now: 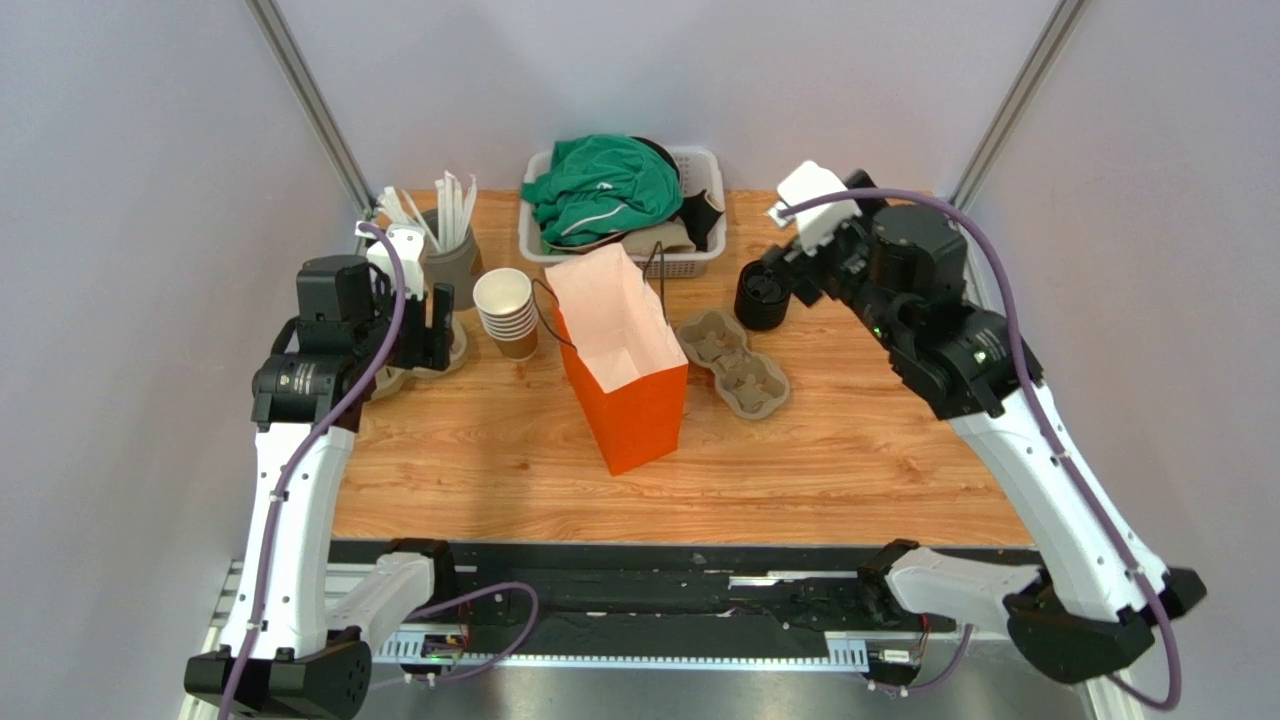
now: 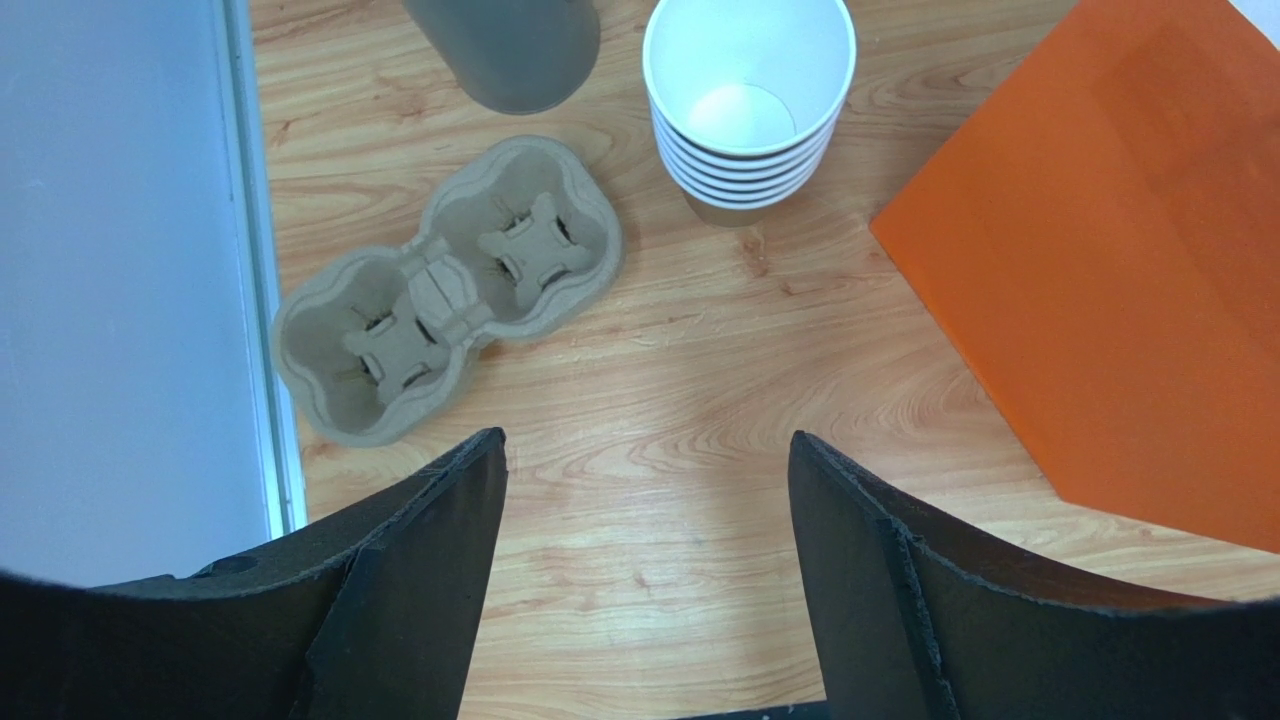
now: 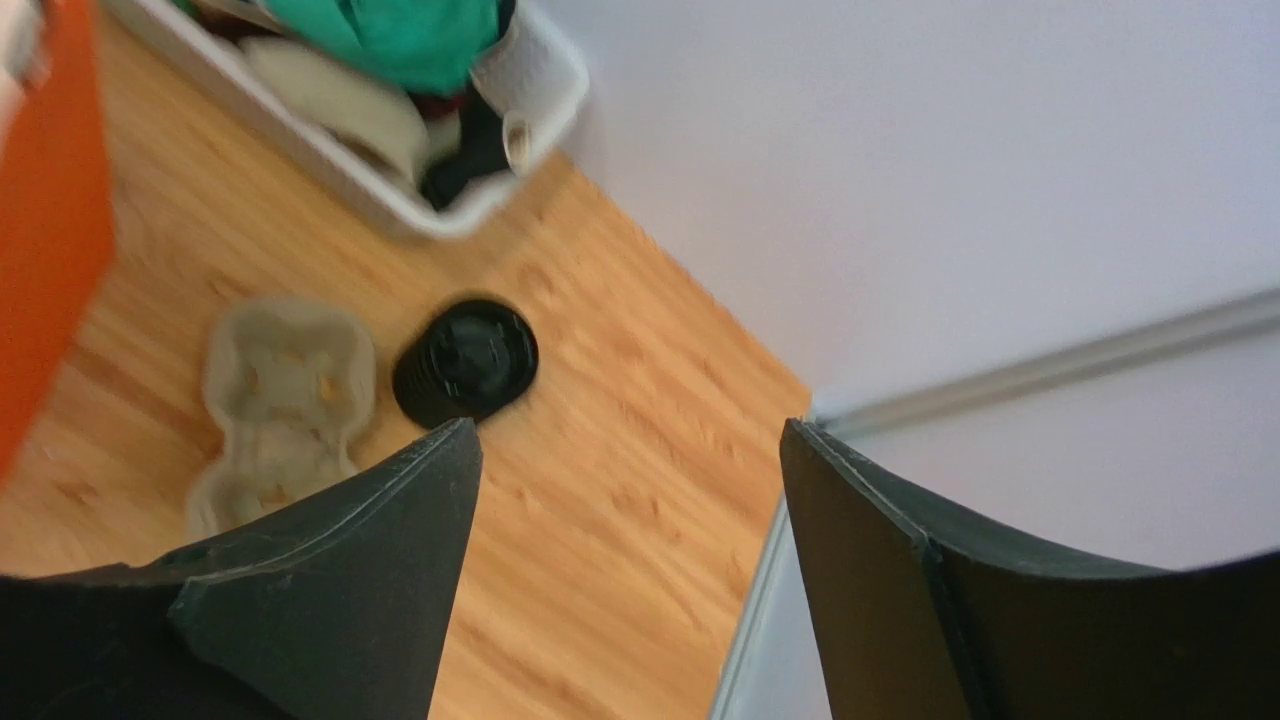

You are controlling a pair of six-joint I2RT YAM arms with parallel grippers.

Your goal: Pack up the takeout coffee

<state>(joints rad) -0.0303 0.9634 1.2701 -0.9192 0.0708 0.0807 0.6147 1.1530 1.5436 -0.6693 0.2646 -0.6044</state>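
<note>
No lidded brown cup shows in any view; the takeout coffee is out of view. An open orange paper bag point(image 1: 631, 402) stands upright mid-table; its side shows in the left wrist view point(image 2: 1120, 285) and the right wrist view point(image 3: 45, 225). My left gripper point(image 1: 436, 323) point(image 2: 646, 450) is open and empty above bare wood, between a cardboard cup carrier point(image 2: 443, 293) and the bag. My right gripper point(image 1: 777, 270) point(image 3: 624, 435) is open and empty, held above the back right of the table next to a black stack of lids point(image 1: 762, 296) point(image 3: 467, 360).
A stack of lidless tan cups point(image 1: 507, 308) point(image 2: 747, 105) stands left of the bag. A grey holder with stirrers point(image 1: 446, 248) point(image 2: 504, 45) is behind it. A second cup carrier point(image 1: 736, 363) point(image 3: 278, 398) lies right of the bag. A white basket point(image 1: 699, 210) point(image 3: 353, 188) holds green cloth.
</note>
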